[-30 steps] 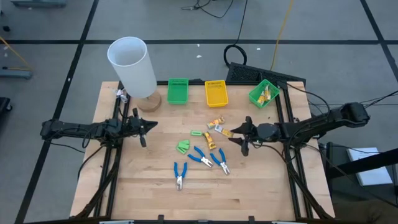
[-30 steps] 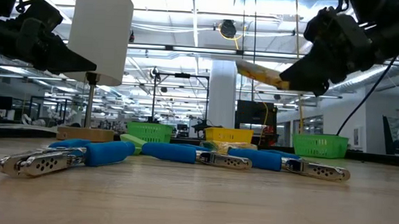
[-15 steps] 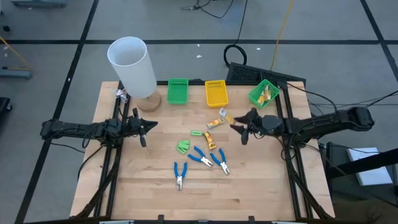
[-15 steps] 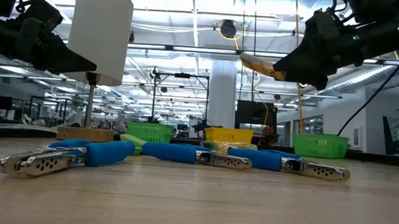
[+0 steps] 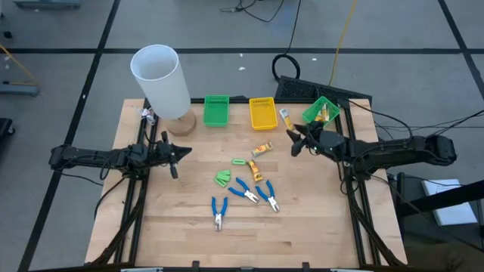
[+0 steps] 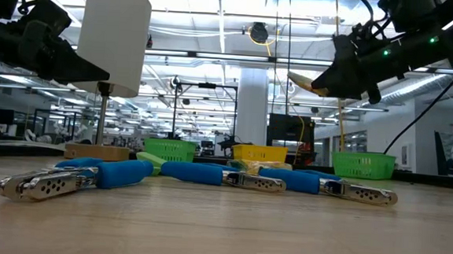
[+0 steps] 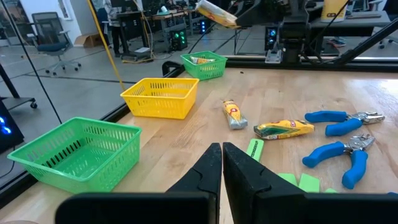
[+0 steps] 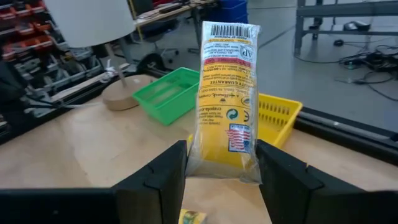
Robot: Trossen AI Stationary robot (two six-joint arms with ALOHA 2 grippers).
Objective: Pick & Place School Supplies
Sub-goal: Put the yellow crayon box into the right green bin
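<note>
Right gripper (image 5: 291, 133) has carried a yellow packet (image 8: 224, 99) closer to the yellow bin (image 5: 262, 112).
Its fingers (image 8: 158, 177) clamp the packet; left gripper (image 5: 175, 155) fingers are together.

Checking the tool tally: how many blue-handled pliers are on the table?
3: one nearest the table's front edge, one mid-table beside the green pieces, one just right of it. None appears hidden.

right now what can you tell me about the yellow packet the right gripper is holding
The yellow packet is a slim, oblong pack in clear crinkly wrap, with printed text, small logos and a barcode at its free end. The right gripper has it clamped between both fingers near its other end, the rest sticking out past the fingertips. It is lifted off the table, touching nothing else, and hangs near the yellow basket and the corner green basket.
</note>
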